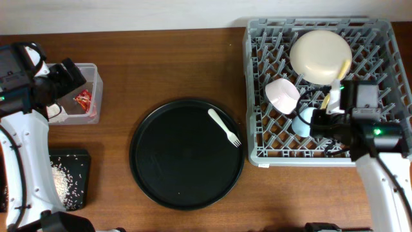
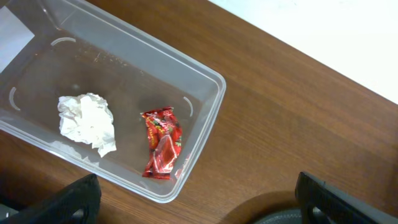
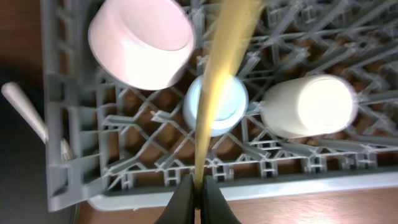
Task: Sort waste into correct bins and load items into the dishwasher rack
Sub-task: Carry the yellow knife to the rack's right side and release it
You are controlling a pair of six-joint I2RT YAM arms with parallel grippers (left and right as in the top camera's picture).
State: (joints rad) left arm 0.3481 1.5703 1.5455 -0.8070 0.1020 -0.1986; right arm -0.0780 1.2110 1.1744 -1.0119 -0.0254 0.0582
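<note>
From above, my left jaws hang over the tub (image 1: 98, 90) at the bench's (image 1: 161, 58) left side. My right jaws hold the spoon (image 1: 341, 71) over the rack (image 1: 380, 38), and the fork (image 1: 224, 126) lies on the round tray (image 1: 180, 167).

Left wrist: jaws spread, released, above the tissue (image 2: 87, 122) and red wrapper (image 2: 161, 149) in the tub.

Right wrist: jaws clenched on the spoon's handle, over the blue cup (image 3: 235, 109), which sits between pink bowl (image 3: 140, 43) and white cup (image 3: 308, 115).

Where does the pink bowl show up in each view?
Overhead: pink bowl in the left part of the rack.
Left wrist: not in it.
Right wrist: top left.
Shared landmark: the blue cup just lower right of it, mid-frame in the right wrist view.
</note>
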